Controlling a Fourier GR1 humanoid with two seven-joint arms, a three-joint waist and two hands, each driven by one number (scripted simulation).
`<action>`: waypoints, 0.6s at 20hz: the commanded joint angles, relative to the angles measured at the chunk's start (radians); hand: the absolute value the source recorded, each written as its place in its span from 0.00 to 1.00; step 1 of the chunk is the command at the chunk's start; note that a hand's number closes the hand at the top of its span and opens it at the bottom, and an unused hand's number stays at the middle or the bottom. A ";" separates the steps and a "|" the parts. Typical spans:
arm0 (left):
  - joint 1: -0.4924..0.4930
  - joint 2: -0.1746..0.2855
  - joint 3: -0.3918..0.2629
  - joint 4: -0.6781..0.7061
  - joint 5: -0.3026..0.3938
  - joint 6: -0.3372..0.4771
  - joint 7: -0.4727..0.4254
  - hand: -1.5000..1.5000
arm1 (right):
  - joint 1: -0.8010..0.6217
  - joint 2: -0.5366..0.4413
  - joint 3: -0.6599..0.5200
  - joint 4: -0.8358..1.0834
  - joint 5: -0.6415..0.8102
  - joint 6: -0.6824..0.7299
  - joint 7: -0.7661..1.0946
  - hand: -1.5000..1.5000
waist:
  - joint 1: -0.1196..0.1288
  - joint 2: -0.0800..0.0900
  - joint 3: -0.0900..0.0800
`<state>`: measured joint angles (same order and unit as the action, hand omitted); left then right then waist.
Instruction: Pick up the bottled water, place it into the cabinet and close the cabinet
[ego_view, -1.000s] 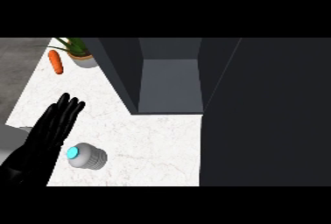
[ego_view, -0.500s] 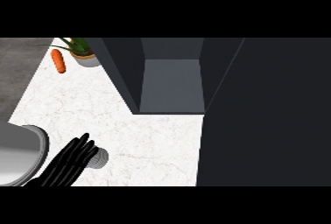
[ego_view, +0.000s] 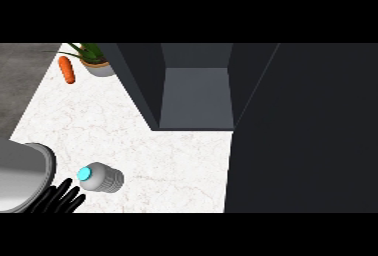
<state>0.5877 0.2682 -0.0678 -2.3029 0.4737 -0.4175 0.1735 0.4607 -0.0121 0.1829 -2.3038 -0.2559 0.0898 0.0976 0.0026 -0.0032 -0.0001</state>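
Observation:
The bottled water (ego_view: 101, 178) stands on the white marble counter (ego_view: 148, 145) at the lower left, seen from above as a grey cylinder with a cyan cap. My left hand (ego_view: 62, 199) shows only as black fingers at the view's lower edge, just below and left of the bottle, straight and spread, with nothing in them. Its grey forearm (ego_view: 22, 175) fills the left corner. The cabinet (ego_view: 196, 97) is open, its grey interior bare. My right hand is out of sight.
The cabinet's dark door (ego_view: 303, 125) covers the right side of the view. A carrot (ego_view: 67, 69) and a potted plant (ego_view: 96, 62) lie at the counter's far left. The counter's left edge (ego_view: 29, 105) borders a grey floor.
My left hand has drawn back toward the lower edge, from over the bottle to below it. The bottle's cap shows again; the bottle stands where it was.

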 joint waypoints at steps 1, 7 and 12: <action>0.094 -0.024 0.010 0.033 -0.051 -0.083 -0.071 0.00 | 0.047 0.011 0.069 -0.045 0.057 -0.018 -0.010 0.00 | 0.003 -0.001 0.000; 0.060 0.020 0.172 0.090 0.077 -0.175 -0.101 0.00 | 0.131 -0.013 0.048 -0.006 0.056 0.058 -0.122 0.00 | -0.003 0.000 0.000; 0.029 -0.051 0.167 0.188 -0.020 -0.229 -0.165 0.00 | 0.085 -0.019 0.010 0.063 0.009 0.061 -0.144 0.00 | 0.001 0.001 0.000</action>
<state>0.6048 0.2599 0.0880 -2.1775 0.5115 -0.5846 0.0720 0.5548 -0.0241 0.2192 -2.2805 -0.2230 0.1339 -0.0198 0.0005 -0.0025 -0.0001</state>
